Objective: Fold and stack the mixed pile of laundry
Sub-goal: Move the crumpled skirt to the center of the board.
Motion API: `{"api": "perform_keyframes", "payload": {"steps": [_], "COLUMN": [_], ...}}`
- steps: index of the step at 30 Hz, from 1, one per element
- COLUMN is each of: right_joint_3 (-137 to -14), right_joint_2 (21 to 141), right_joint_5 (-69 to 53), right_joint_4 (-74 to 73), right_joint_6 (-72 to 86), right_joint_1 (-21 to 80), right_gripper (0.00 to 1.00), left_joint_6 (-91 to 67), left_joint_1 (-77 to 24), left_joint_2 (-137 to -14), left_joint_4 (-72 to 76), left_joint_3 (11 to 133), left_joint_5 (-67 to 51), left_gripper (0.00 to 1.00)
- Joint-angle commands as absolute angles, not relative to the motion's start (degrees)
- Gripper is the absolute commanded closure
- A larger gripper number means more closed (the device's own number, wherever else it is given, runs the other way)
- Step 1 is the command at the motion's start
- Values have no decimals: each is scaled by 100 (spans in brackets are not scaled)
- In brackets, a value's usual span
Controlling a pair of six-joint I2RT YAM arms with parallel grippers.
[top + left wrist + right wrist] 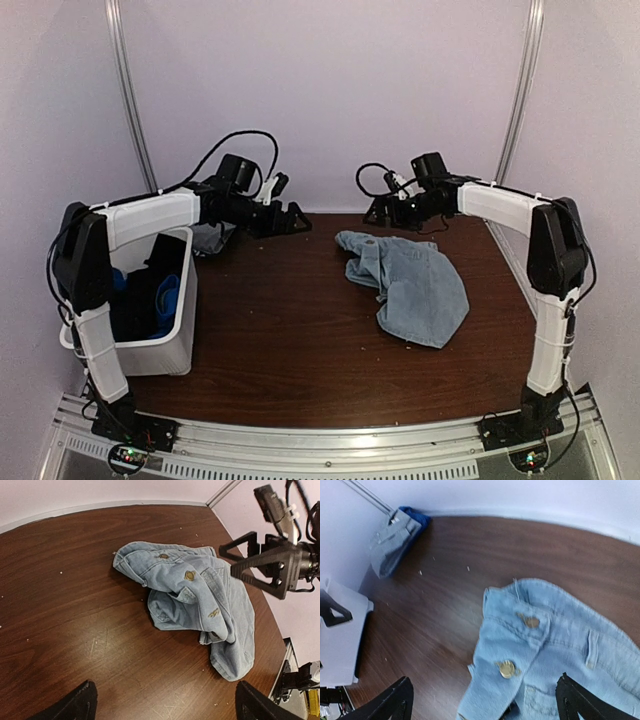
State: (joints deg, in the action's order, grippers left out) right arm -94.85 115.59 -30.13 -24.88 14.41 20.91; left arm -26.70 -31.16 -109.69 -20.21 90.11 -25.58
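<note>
Denim piece (410,285) lies crumpled on the table (290,350), right of centre, with the waistband (517,622) bunched toward the far side and the legs doubled over each other toward the near right. Left gripper (283,218) hangs over the far side, left of the cloth. Right gripper (385,210) hangs just beyond the cloth's far edge. Both are spread fully wide and empty, neither touching fabric. Rest of the pile: black cloth (150,285) and royal-blue fabric (170,295) sit in the white bin (165,345) near left, and a pale grey-blue piece (390,542) rests folded in the far left corner. Risks as I see them: the layers overlap so much that a pinch from above likely takes two plies at once, and then I can't spread it flat. The thick waistband with its metal buttons (507,669) may slip from the pads on a lift. The near hem is not far from the right table edge, so a pull that way could drag it off. The wrists face each other at the far middle, so reaching for the same corner risks a clash. My left arm passes just beside the bin, and a wide swing could knock it.
</note>
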Motion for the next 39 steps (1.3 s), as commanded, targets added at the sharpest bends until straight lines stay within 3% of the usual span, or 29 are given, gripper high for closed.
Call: {"api": "perform_keyframes", "payload": {"steps": [1,8,12,14,18,21,25,28,32,35,39], "right_joint_3": [-10843,-11398,-10634,-9968,-8491,-7449,-6694,-6669,-7103,-7738,-8434], "right_joint_2": [12182,12977,12538,12100,11189,10463,9615,9157,8746,9089,9875], "right_joint_5": [-2551,-2527,-3035,-3308,-3931,-3978,-4122,-4126,-3242,-2413,-2438], "right_joint_4": [-3473,-4313,-4122,-3875,-3311,-2912,-2348,-2270,-2901,-3895,-4518], "right_joint_6": [1496,1096,1204,1240,1693,2043,2655,2964,3002,2547,1994], "right_joint_1": [2142,2204,2301,2423,2697,3173,3985,4162,3557,3025,2668], "right_gripper": [0,1,29,39,54,60,59,52,36,34,29], "left_joint_6": [-2979,-3430,-3512,-3514,-3329,-3245,-3087,-3070,-2835,-2697,-2682], "left_joint_1": [-3111,-3103,-3101,-3100,-3102,-3110,-3256,-3357,-3534,-3655,-3788], "left_joint_2": [-10688,-10663,-10571,-10510,-10443,-10491,-10437,-10417,-10422,-10446,-10563], "left_joint_4": [-2399,-2629,-2633,-2618,-2580,-2425,-2297,-2086,-2226,-2378,-2595], "left_joint_3": [9155,9287,9219,9101,8814,8598,8295,7879,7545,7365,7249], "left_joint_5": [-2480,-2152,-2174,-2276,-2384,-2676,-2805,-2971,-2903,-2697,-2578], "left_gripper": [2,2,2,2,2,3,2,3,4,6,11]}}
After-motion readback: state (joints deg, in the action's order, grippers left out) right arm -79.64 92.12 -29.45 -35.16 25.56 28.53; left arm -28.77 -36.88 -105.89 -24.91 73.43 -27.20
